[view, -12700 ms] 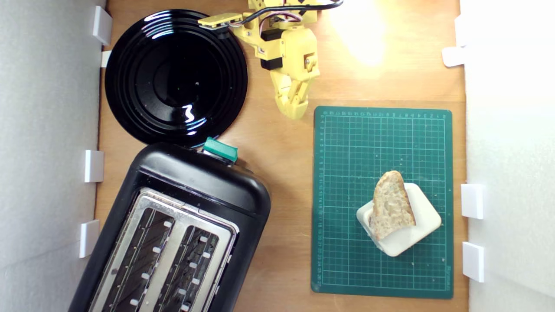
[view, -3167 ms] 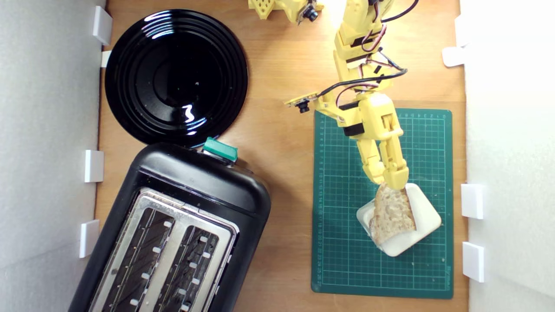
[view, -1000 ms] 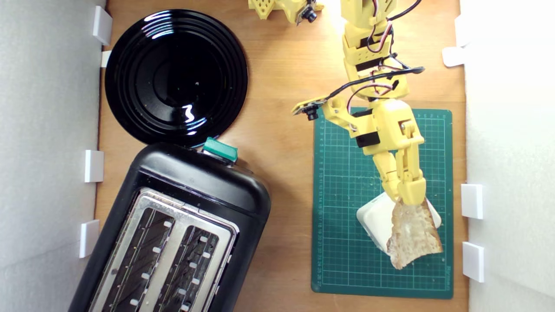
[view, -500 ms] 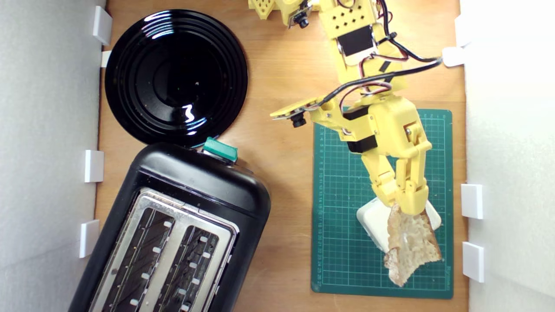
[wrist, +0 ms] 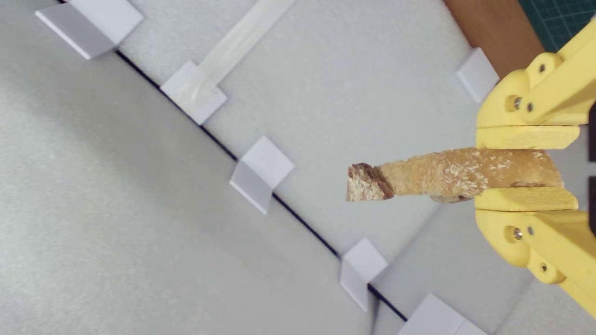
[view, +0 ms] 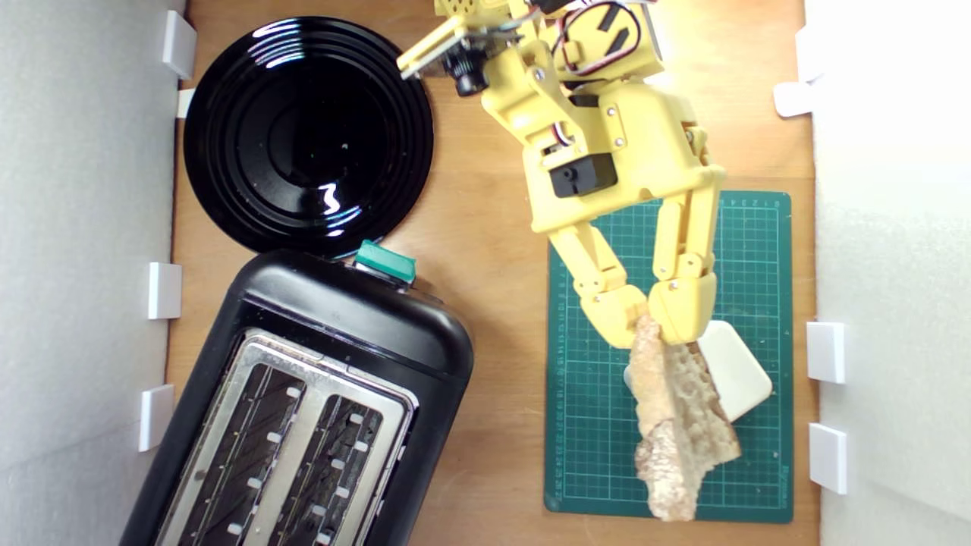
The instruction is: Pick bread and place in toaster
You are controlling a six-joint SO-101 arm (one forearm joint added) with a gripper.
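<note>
In the exterior view, the yellow claw is pinching the narrow end of the bread, its two fingers closed down to the slice's thickness. The bread is hanging off the fingertips over the green cutting mat, seemingly lifted clear of the white block beside it. The slice is turning its crust edge toward the camera, its long axis running from the claw toward the near edge of the mat. The toaster is sitting well apart, off toward the exterior view's left, with both slots open and angled diagonally; the green lever is facing the black plate. Judging by this, the bread needs carrying leftward and lining up with a slot. The mat is showing printed ruler numbers and a small corner mark, too small to read.

In the wrist view, the claw is clamping the bread flat between both pads, the slice sticking straight out edge-on against the white foam walls. No writing is visible here.
</note>
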